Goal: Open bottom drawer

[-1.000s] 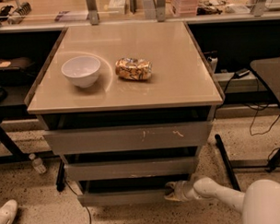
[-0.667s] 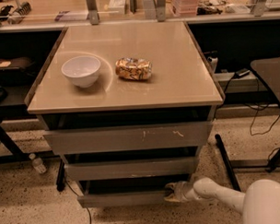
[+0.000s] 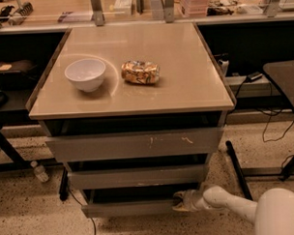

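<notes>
The bottom drawer [image 3: 128, 207] is the lowest and narrowest of three grey drawers under the beige table top; its plain front sits slightly forward, with a dark gap above it. My gripper [image 3: 180, 201] is at the right end of that drawer front, at its top edge, on a white arm coming in from the lower right. The mid-width drawer [image 3: 137, 177] and the widest drawer with pale scratches [image 3: 133, 144] are above it.
A white bowl [image 3: 85, 74] and a crushed can [image 3: 140, 72] lie on the table top [image 3: 184, 89]. A small bottle [image 3: 39, 170] lies on the floor at the left. A black frame leg [image 3: 236, 169] and cables stand at the right.
My gripper has opened wider; little else differs.
</notes>
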### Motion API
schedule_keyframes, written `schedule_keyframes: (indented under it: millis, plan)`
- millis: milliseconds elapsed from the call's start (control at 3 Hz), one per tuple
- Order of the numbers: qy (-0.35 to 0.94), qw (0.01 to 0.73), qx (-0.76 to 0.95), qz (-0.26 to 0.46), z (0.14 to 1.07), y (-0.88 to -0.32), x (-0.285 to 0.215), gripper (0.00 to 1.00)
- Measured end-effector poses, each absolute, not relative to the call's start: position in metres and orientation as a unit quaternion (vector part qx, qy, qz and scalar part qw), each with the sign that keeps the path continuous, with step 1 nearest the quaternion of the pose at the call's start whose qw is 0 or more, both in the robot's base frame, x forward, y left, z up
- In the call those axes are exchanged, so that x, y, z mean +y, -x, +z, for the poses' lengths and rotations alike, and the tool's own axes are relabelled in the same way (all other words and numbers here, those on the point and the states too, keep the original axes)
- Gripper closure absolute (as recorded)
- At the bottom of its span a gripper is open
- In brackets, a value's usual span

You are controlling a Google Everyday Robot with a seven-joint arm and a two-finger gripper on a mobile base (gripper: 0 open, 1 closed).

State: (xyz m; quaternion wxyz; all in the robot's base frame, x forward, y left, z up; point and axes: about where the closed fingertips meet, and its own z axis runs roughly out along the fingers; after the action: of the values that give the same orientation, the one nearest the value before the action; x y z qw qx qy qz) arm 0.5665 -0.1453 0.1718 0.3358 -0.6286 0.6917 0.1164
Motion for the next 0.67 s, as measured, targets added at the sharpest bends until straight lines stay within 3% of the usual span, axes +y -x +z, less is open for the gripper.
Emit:
schedule_keyframes:
  millis: [333,667]
  plan:
    - [0.626,0.336,0.692,0.127,0.1659,-0.5621,-0.1501,0.36]
    - [0.626,0.336,0.691,0.132,0.1661,-0.5576,-0.1491,0.37]
